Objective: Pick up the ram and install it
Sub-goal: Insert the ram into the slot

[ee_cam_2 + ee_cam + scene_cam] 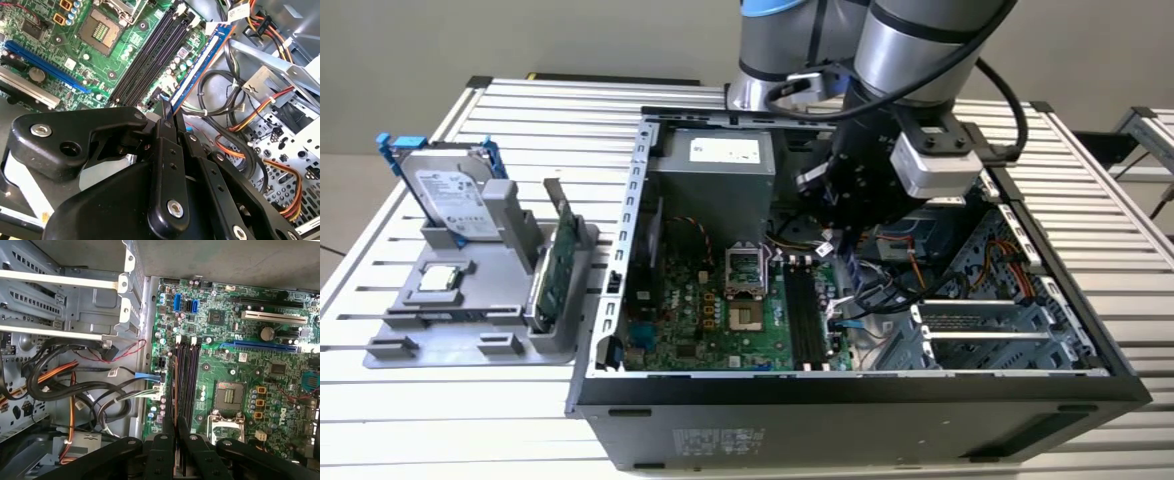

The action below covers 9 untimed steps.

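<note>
Slatted metal table [427, 420] bears an open computer case [854, 410], where the ram [200, 65] hangs edge-down near the black memory slots [145, 60], pinched in the closed gripper [169, 117]; seating it well likely needs square alignment and even pressure.

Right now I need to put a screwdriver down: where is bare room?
Bare slatted table surrounds the grey tray, at the exterior view's left of the computer case. Inside it is crowded: the gripper holds the ram over the memory slots, beside cables.
</note>
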Available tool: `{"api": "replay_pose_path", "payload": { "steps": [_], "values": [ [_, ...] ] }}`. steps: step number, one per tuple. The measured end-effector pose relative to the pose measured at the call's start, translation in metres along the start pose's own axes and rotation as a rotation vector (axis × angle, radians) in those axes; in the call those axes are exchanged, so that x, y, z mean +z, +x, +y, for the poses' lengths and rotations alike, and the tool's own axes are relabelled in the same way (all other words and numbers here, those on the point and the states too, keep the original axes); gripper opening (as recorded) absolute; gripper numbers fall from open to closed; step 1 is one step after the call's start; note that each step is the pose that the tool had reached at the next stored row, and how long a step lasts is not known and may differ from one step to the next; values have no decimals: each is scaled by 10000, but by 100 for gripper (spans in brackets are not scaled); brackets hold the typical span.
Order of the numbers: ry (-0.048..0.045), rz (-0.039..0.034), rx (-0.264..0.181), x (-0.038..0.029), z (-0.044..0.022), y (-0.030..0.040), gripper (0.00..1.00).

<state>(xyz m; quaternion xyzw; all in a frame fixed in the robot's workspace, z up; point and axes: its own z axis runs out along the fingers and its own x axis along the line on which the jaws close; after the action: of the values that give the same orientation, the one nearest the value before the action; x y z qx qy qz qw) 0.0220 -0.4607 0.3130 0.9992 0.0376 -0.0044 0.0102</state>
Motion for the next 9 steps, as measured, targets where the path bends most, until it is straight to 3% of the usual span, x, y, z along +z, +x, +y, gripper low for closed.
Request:
{"api": "replay_pose_path", "payload": {
  "steps": [9],
  "values": [
    [-29, -2, 0, 42, -1, 0, 0]
  ]
}}
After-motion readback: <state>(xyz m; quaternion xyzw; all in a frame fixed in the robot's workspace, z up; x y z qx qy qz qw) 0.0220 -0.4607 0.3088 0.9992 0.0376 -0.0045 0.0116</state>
